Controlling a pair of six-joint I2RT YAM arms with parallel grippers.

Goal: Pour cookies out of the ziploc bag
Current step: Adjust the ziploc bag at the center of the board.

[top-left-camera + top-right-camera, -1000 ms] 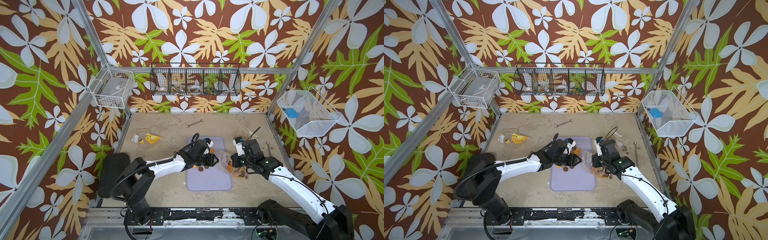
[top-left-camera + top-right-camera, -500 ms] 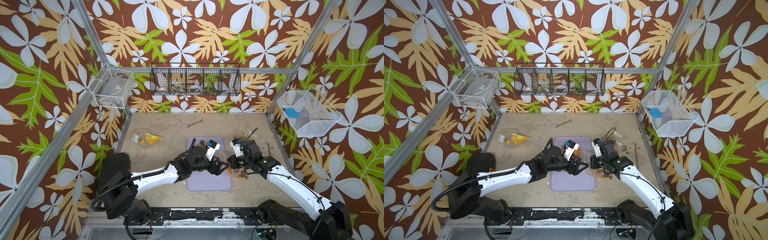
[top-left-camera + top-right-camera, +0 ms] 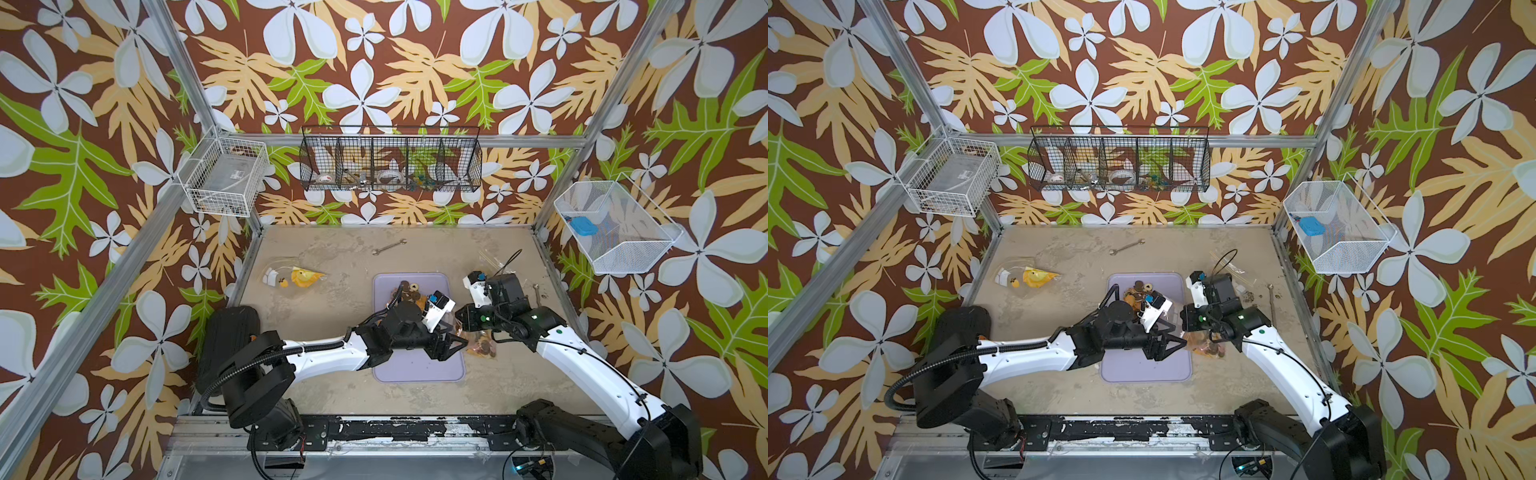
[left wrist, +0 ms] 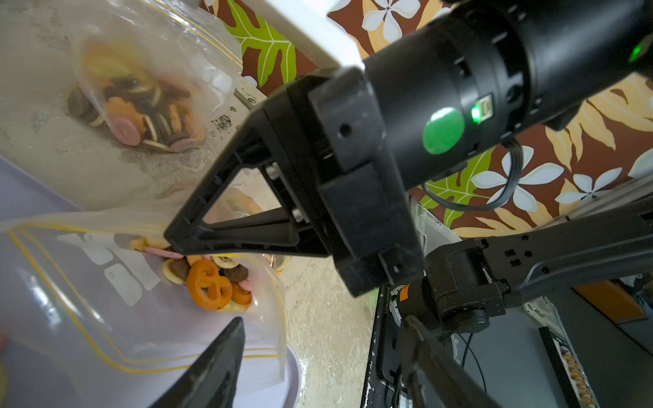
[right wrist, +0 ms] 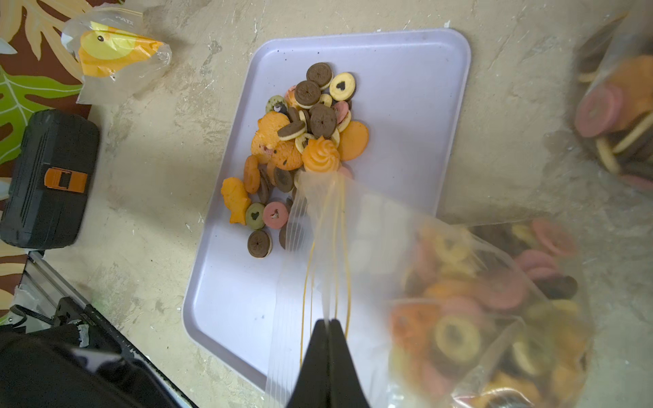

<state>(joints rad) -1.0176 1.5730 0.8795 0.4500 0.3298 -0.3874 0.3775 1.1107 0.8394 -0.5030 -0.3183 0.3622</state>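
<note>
The clear ziploc bag [image 5: 494, 318], yellow-lined at its mouth and still holding several cookies, hangs at the right edge of the lavender tray [image 3: 415, 365]. My right gripper [image 5: 328, 323] is shut on the bag's mouth rim. A heap of brown, orange, pink and tan cookies [image 5: 304, 134] lies on the far part of the tray [image 3: 1142, 365]. My left gripper [image 4: 325, 319] is open beside the bag's mouth, with nothing between its fingers. In both top views it reaches across the tray toward the bag [image 3: 478, 347] [image 3: 1206, 349].
A second clear bag with cookies [image 4: 141, 106] lies on the table beyond the right gripper. A bag holding a yellow duck [image 3: 299, 277] sits back left, a wrench [image 3: 388, 246] at the back. A black case [image 5: 49, 176] stands at the front left.
My left arm has swung from the cookie heap toward the front right, up to the bag's mouth, and its jaws have spread wider. The right gripper has kept its grip, barely shifting.
</note>
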